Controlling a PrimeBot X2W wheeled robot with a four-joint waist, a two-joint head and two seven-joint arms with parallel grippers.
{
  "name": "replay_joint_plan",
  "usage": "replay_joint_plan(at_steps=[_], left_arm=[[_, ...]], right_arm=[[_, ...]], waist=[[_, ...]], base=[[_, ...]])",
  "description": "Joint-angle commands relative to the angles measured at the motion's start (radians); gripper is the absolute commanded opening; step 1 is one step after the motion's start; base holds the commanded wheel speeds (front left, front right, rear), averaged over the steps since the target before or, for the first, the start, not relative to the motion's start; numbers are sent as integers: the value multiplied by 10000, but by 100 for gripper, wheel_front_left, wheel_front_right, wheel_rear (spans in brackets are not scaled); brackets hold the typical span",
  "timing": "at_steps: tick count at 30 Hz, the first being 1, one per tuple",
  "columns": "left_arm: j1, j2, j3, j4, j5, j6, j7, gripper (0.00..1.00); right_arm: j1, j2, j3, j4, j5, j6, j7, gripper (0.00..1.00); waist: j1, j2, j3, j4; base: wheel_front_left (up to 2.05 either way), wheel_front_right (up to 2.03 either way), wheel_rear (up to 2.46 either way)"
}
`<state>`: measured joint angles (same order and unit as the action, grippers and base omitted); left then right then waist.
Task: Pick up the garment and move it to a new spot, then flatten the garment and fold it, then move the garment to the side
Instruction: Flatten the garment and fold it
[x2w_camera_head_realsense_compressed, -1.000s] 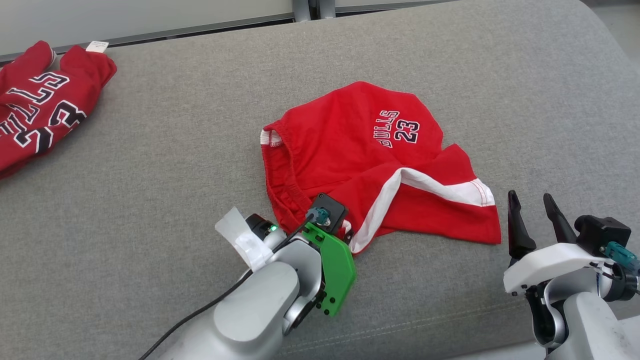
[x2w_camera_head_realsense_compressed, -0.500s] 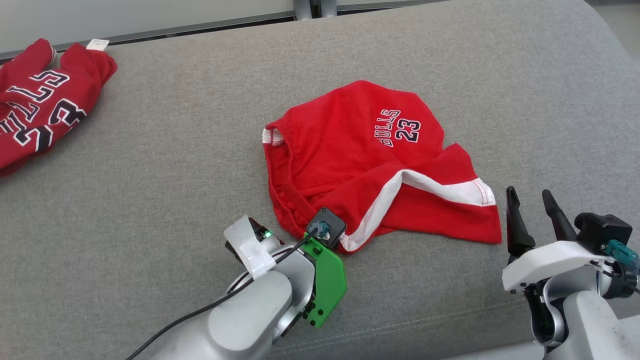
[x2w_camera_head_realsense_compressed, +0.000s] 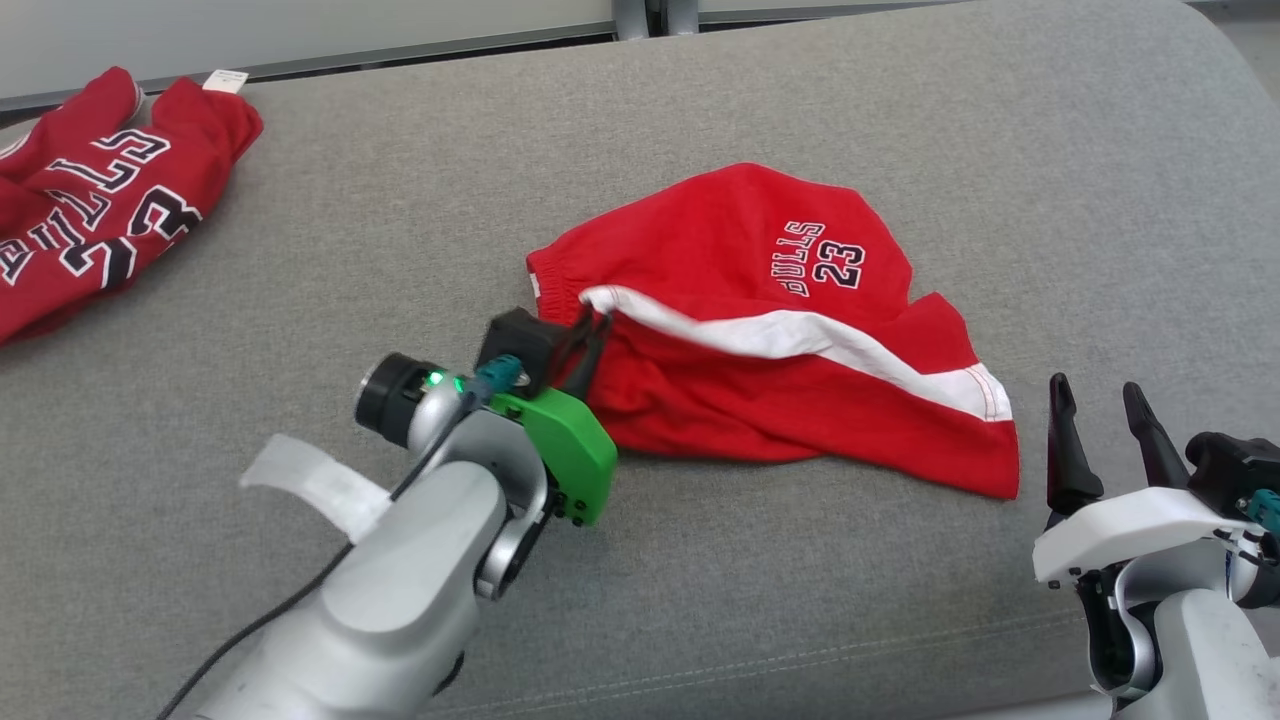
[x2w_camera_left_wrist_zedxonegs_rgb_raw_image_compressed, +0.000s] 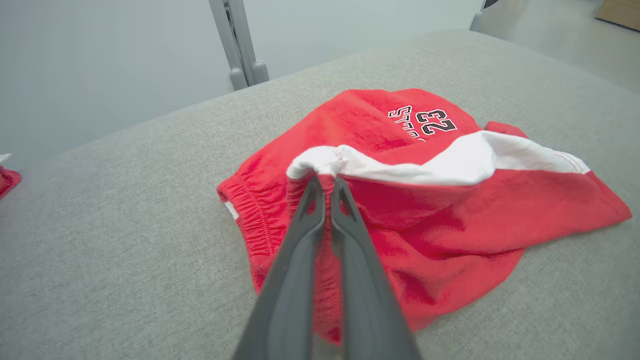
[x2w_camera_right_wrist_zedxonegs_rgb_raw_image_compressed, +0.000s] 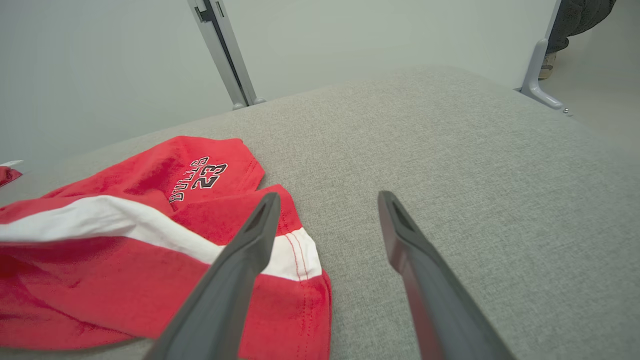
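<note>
The garment (x2w_camera_head_realsense_compressed: 760, 330) is a pair of red shorts with a white side stripe and "BULLS 23" print, lying crumpled on the grey cushion. My left gripper (x2w_camera_head_realsense_compressed: 590, 318) is shut on the garment's white-trimmed edge and holds that corner raised off the cushion; the left wrist view shows the garment (x2w_camera_left_wrist_zedxonegs_rgb_raw_image_compressed: 450, 200) pinched at my closed left gripper (x2w_camera_left_wrist_zedxonegs_rgb_raw_image_compressed: 325, 182). At the lower right my right gripper (x2w_camera_head_realsense_compressed: 1098, 395) stands open just right of the garment's hem, with nothing between its fingers. In the right wrist view the garment (x2w_camera_right_wrist_zedxonegs_rgb_raw_image_compressed: 125, 250) lies left of the open right gripper (x2w_camera_right_wrist_zedxonegs_rgb_raw_image_compressed: 327, 200).
A second red jersey (x2w_camera_head_realsense_compressed: 90, 220) with white lettering lies at the cushion's far left. The grey cushion (x2w_camera_head_realsense_compressed: 400, 200) ends at a pale wall with metal posts (x2w_camera_head_realsense_compressed: 655, 15) behind it. A person's foot (x2w_camera_right_wrist_zedxonegs_rgb_raw_image_compressed: 549, 65) stands on the floor beyond the cushion's right end.
My left gripper closed on the garment's white-trimmed edge and lifted it up and to the left, pulling the stripe across the shorts. The head camera shifted slightly. The right gripper stayed open.
</note>
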<state>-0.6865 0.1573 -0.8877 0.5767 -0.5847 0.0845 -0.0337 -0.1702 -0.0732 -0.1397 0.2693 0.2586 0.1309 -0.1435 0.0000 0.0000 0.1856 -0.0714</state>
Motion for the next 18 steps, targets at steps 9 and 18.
replay_joint_plan(at_steps=[9,18], left_arm=[[703,848,1134,-355,-789,62,-1571,0],[1975,845,1375,160,-1746,-502,-1748,0]], right_arm=[[-46,78,191,-134,-92,-3,119,100],[32,24,444,-39,-94,-3,304,100]], waist=[[0,0,-82,479],[0,0,-87,463]], base=[[0,0,0],[0,0,0]])
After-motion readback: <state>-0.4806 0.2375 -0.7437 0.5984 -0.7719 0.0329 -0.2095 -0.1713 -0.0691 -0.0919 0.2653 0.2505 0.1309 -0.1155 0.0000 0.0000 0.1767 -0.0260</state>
